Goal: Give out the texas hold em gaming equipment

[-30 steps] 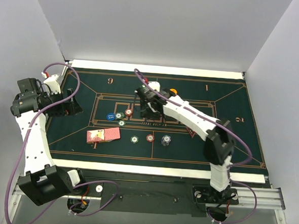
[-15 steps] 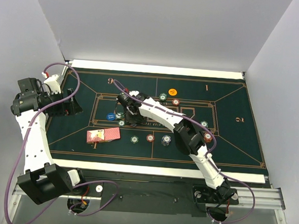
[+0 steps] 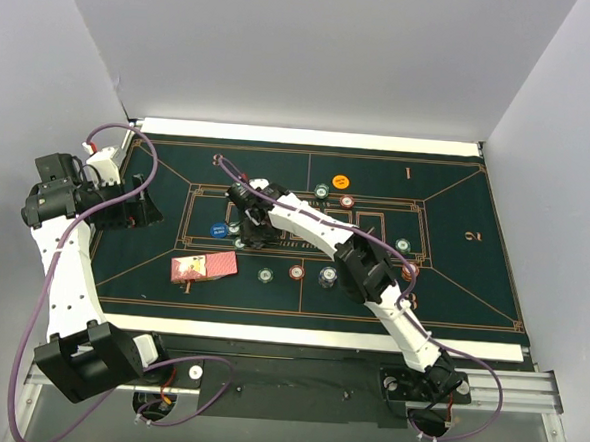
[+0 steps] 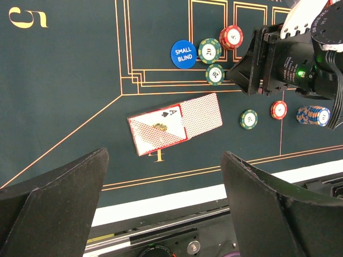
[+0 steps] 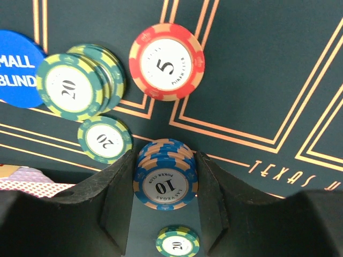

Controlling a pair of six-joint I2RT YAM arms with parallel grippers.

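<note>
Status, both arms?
Left gripper open, empty. Right gripper shut on blue 10 stack. Green 20 chip close alongside.

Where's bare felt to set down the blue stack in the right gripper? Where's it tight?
Free: the right end of the mat, around the 2 marking, and the near-left corner, left of the cards. Crowded: round the right gripper gripping the blue stack, with the small blind disc, green 20 chips and red 5 chip.
</note>
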